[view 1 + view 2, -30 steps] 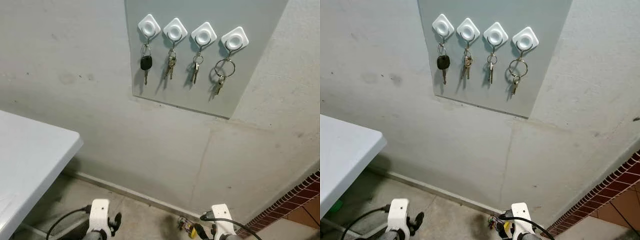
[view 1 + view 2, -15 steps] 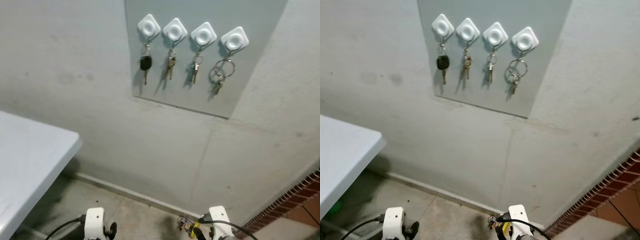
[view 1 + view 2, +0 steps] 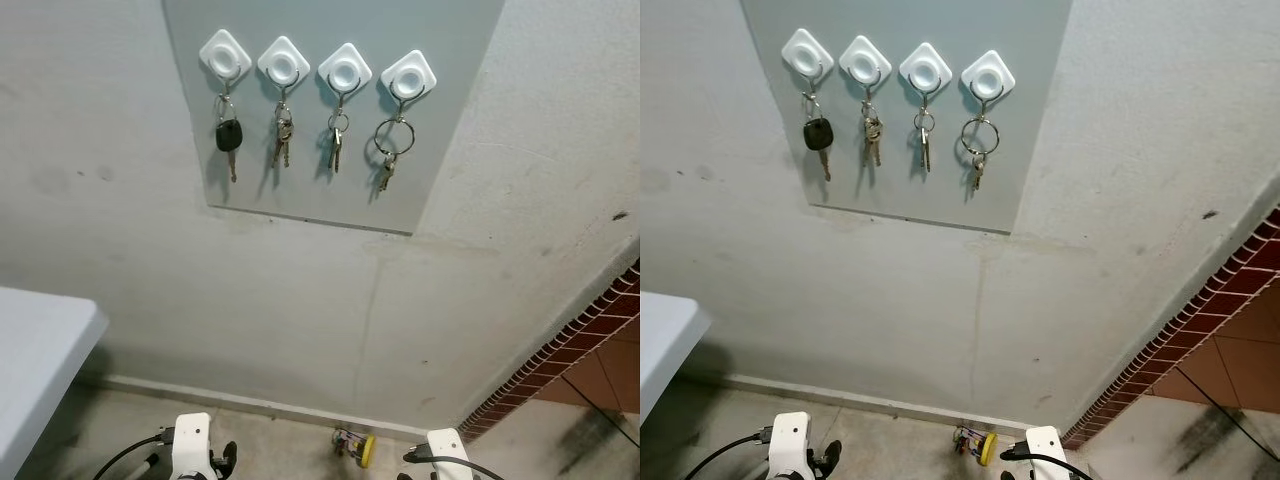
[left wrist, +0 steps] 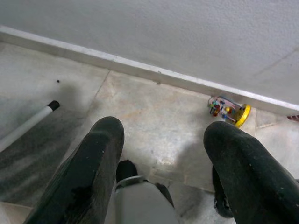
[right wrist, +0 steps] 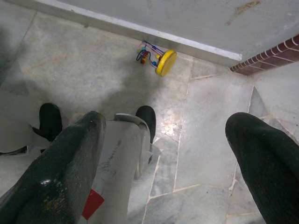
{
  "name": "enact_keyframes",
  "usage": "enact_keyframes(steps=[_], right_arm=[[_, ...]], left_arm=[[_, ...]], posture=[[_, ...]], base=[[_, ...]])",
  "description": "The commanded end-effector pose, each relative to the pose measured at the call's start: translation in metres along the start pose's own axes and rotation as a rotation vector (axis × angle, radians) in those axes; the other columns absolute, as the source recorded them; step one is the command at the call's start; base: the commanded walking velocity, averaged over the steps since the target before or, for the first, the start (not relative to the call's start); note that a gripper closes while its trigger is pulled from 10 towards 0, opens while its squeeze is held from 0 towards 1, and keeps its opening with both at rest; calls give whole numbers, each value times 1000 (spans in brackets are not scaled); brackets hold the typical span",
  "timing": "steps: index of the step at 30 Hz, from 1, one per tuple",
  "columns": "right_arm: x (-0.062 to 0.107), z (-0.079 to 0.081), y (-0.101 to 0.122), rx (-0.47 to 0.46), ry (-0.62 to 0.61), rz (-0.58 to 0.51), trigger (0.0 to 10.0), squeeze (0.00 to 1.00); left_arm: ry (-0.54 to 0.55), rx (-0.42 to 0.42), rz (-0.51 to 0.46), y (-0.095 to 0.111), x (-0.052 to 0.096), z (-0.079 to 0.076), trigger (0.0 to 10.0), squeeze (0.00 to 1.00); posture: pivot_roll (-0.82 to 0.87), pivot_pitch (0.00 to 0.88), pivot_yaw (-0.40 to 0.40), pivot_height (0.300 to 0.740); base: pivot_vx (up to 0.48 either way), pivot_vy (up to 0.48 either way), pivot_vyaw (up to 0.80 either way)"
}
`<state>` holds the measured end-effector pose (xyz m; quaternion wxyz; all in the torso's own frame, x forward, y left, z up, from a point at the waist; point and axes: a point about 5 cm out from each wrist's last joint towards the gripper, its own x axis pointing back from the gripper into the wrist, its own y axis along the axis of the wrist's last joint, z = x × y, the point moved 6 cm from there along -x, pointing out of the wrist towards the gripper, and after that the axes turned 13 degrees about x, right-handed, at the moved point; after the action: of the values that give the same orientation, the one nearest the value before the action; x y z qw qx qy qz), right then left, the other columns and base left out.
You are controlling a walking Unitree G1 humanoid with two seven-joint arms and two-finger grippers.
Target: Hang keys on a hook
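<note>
A grey panel [image 3: 440, 150] on the wall carries a row of white diamond-shaped hooks [image 3: 283, 63]. Each hook holds keys: a black-headed car key [image 3: 228, 135] at the left, two small bunches [image 3: 282, 140] [image 3: 335, 148], and a large ring with a key [image 3: 392, 140] at the right. Both arms hang low, far below the hooks, and their white wrists [image 3: 192, 445] [image 3: 445, 447] show at the bottom edge. My left gripper [image 4: 166, 135] is open over the floor with nothing in it. My right gripper [image 5: 168, 126] is open too, also holding nothing.
A white table corner [image 3: 40, 340] juts in at the left. A small yellow bead toy [image 3: 355, 446] lies on the stone floor by the skirting. Red brick edging [image 3: 570, 350] runs up at the right. A white pole with a black tip [image 4: 28, 122] lies on the floor.
The camera has turned to the right: the panel and table sit further left in the picture and more brick shows. Both wrists sit lower. The keys hang as before.
</note>
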<state>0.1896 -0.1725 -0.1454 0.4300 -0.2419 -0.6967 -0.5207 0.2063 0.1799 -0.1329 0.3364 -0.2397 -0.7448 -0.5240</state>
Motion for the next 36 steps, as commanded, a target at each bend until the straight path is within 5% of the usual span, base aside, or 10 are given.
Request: enact_keyframes(steps=[1,26,36], right_arm=[[1,-1,-3,-9,-8,13,10000,0],[0,2,-3,17,5,18,10000,0],[0,2,-1,19,8,5,10000,0]], left_arm=[[15,-1,23,-7,2,5,10000,0],[6,-8,31,-7,2,3,10000,0],[10,15,25,-6,2,5,10000,0]], posture=[[-86,0,-14,724],[-81,0,-20,724],[-81,0,-19,724]], base=[[0,0,-675],[0,-85,-627],[0,0,0]])
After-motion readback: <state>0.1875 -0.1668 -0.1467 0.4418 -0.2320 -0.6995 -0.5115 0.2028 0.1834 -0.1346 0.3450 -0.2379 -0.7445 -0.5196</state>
